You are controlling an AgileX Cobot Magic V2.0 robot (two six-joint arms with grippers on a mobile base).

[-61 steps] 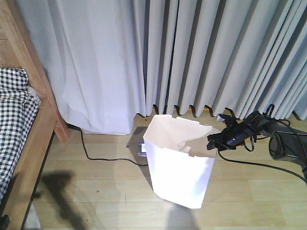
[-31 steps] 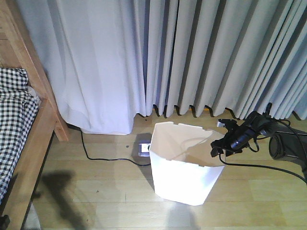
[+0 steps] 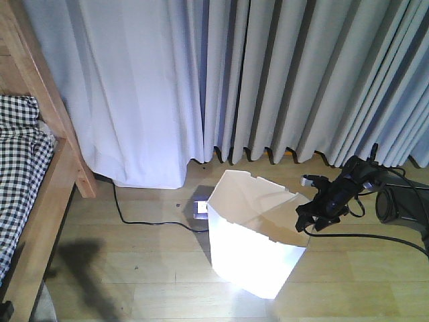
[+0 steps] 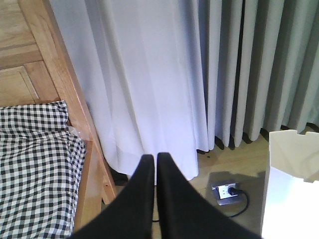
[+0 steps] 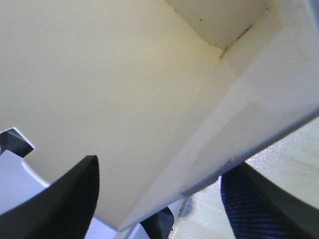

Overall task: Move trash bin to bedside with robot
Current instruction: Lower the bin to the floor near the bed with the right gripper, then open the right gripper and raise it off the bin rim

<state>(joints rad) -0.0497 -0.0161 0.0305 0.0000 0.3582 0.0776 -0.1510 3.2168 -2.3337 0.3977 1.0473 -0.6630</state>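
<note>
While no lettering readable, right tool pinching trash bin rim; left tool pressed together.

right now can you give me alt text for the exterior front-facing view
A white trash bin stands tilted on a wood floor before grey curtains, the right gripper closed on its right rim. A wooden bed with gingham bedding sits at left, and a black cable runs to a floor socket behind the bin.
</note>
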